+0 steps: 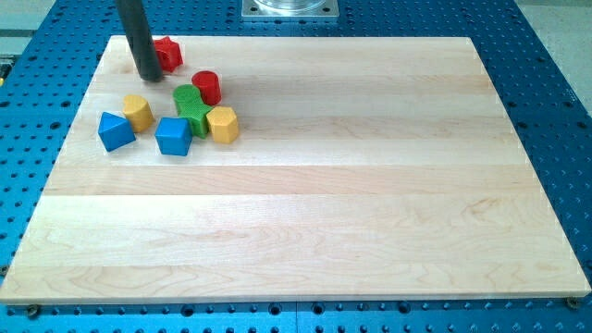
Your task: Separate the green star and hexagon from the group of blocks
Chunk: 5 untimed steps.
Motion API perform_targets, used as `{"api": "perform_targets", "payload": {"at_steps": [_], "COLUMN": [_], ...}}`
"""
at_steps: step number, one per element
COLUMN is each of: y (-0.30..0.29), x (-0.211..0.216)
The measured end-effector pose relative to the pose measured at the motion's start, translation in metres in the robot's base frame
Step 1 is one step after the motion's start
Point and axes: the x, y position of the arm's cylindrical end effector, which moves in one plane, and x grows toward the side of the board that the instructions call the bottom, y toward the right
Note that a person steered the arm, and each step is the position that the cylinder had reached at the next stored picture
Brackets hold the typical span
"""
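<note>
Green star (197, 117) touches yellow hexagon (223, 124); no writing.

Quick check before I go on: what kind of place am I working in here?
Most likely a robotics lab bench. A wooden board lies on a blue perforated table, a metal mount sits at the view's top, and my tip stands beside the red block, above the view's-left cluster.

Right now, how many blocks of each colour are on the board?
Red: 2
Yellow: 2
Blue: 2
Green: 2
Total: 8
My tip is beside the upper red block.
</note>
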Motion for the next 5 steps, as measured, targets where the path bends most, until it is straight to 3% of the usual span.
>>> {"api": "perform_targets", "payload": {"at_steps": [1,2,3,4,5], "y": [0.042,0.045,0.003,0.003,0.011], "x": [-0.015,-0.048,-0.059,-0.051,0.003]}}
